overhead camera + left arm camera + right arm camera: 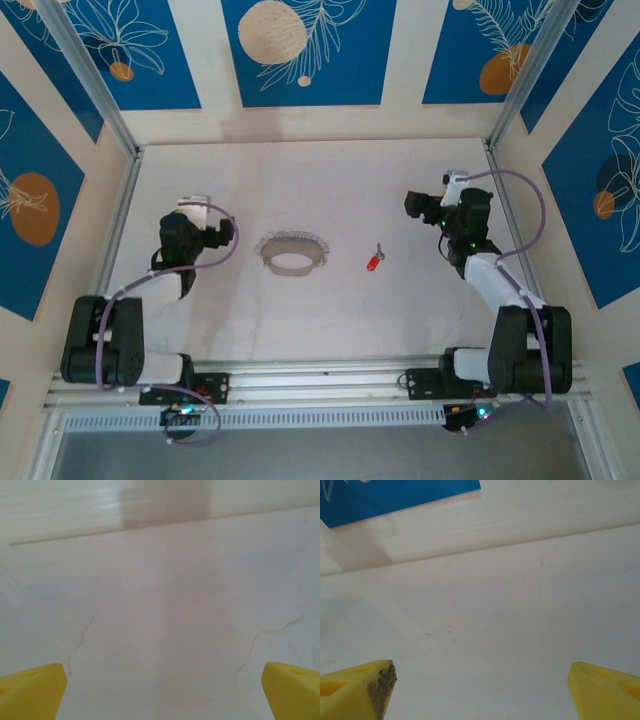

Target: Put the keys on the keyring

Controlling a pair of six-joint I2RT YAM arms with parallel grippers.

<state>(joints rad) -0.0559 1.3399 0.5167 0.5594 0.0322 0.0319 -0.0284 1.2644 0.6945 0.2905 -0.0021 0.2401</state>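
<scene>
From my seat, nearest to me is the rail along the table (330, 190) edge, with both arm bases bolted on it, the left at 7 o'clock in the top view and the right at 5 o'clock.

Moving up the table, the ring (266, 250) lies flat near the middle, a broad beige-grey band with a frilly outer edge, spread into an oval. The key (375, 262) lies at its 3 o'clock, apart from it, red head toward me and the short blade pointing away. Nothing touches either one.

A little farther out are the grippers. The left gripper (197, 208) sits at about 10 o'clock from the ring, well apart from it. On its wrist view I see the left gripper (162, 690) spread wide, the yellow fingers (30, 690) in the bottom corners, and bare table between them. It holds nothing.

The right gripper (456, 183) sits at about 2 o'clock from the key, apart from it. On its wrist view the right gripper (482, 690) is also spread wide and holds nothing; the left-hand finger (350, 692) has a dark grimy patch on its tip.

Farthest off, the back wall (300, 120) closes the table at 12 o'clock, with blue panels (300, 50) above it.
</scene>
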